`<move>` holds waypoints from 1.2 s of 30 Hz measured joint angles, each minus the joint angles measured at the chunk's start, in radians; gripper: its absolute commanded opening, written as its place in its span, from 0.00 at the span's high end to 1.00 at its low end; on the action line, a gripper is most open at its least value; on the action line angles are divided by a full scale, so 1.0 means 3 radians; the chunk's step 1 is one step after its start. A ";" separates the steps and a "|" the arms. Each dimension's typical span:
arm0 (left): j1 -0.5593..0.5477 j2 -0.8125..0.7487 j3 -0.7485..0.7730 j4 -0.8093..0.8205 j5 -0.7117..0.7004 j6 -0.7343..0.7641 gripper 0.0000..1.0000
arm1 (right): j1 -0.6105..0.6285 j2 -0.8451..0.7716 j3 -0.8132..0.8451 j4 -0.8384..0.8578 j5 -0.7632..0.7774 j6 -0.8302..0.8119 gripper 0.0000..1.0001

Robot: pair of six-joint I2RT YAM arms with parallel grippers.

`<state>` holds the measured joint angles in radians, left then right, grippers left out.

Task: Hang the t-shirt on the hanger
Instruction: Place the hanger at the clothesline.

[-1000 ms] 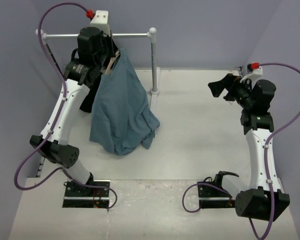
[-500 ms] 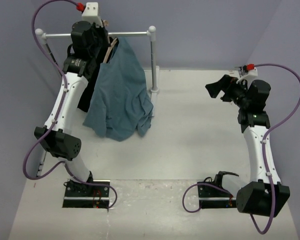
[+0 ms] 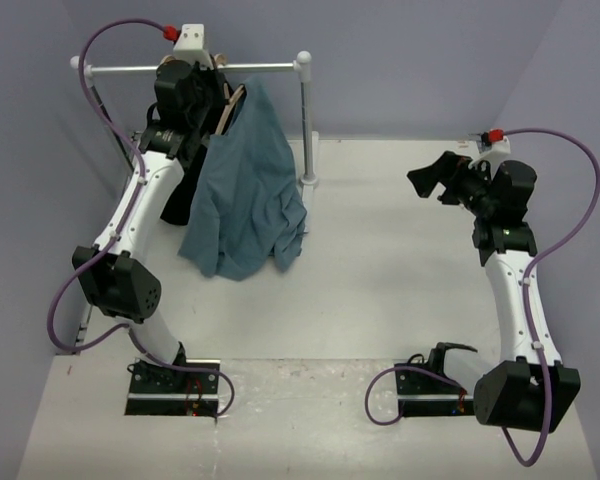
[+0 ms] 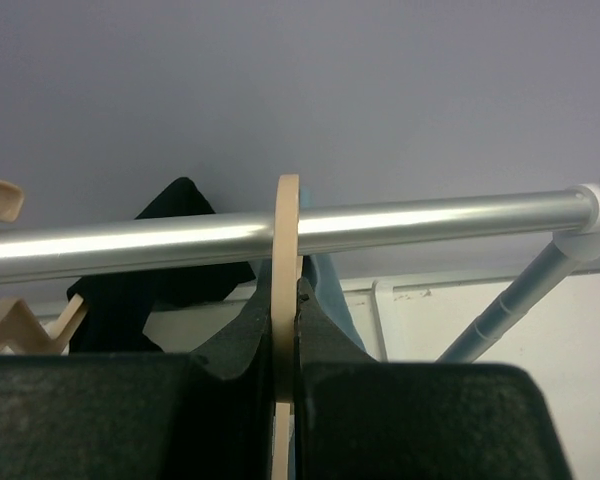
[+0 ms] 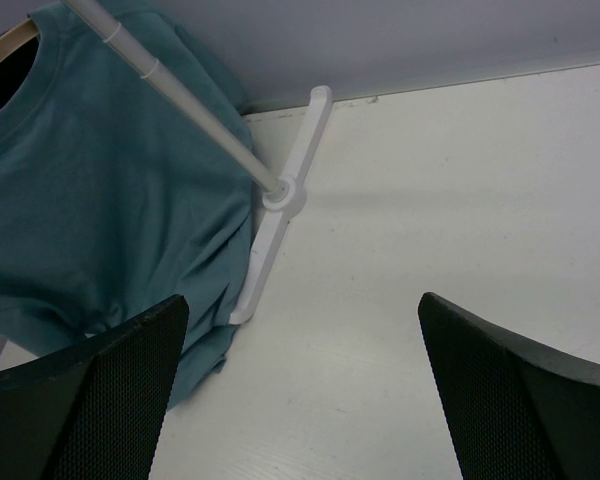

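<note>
my left gripper (image 4: 285, 310) is clamped on the hanger (image 4: 286, 230): both fingers (image 4: 242, 330) press flat against the thin wooden hook, one on each side. in the top view the left gripper (image 3: 205, 85) sits high, right at the rail (image 3: 265, 69).

1. to the left of this gripper, a second wooden hanger (image 4: 0, 200) shows at the frame edge, with the black garment (image 4: 140, 290) draped below it and behind the rail (image 4: 430, 215).
2. straight ahead of the gripper, the hook rises from between my fingers and crosses the rail. i cannot tell whether it bears on the rail.
3. below and to the right of the gripper, the t-shirt (image 3: 245, 190) hangs from the hanger in long folds. its collar wraps a hanger arm, and its lower folds lie just beside the rack foot (image 5: 280, 200).
4. further right, the rack post (image 3: 305, 120) stands upright on the table (image 3: 380, 280).

my right gripper (image 3: 430, 180) is released, fingers spread wide, grasping nothing. it hangs above the table well apart from the rack, pointing toward it. the t-shirt (image 5: 90, 190) lies ahead and to the left of this gripper (image 5: 300, 300).
</note>
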<state>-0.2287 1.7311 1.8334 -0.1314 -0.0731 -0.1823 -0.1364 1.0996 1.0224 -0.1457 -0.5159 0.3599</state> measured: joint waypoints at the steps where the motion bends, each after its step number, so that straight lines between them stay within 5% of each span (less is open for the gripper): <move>1: 0.0001 -0.0007 -0.0037 0.0045 0.0013 -0.0021 1.00 | 0.0001 0.0000 -0.0006 0.0007 0.0000 0.0001 0.01; 7: 0.0011 -0.0051 -0.0182 0.0221 0.0078 -0.0086 1.00 | 0.0042 0.0001 -0.0045 0.0021 -0.0001 0.0019 0.01; 18: 0.0014 0.0327 0.0406 -0.0259 0.0018 -0.0207 0.99 | 0.0140 0.0036 -0.0098 0.0068 -0.0001 0.0022 0.01; 29: 0.0014 0.0194 0.0032 -0.0324 -0.0039 -0.0302 0.02 | 0.0166 0.0065 -0.0114 0.0072 0.0000 0.0019 0.01; 36: 0.0014 -0.0663 -0.0930 -0.0452 -0.0173 -0.0379 0.00 | 0.0190 0.0034 -0.0089 -0.0061 0.0024 -0.0027 0.01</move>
<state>-0.2245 1.5324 1.5543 -0.2671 -0.1251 -0.2960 -0.0793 1.1099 0.9957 -0.1641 -0.5089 0.3518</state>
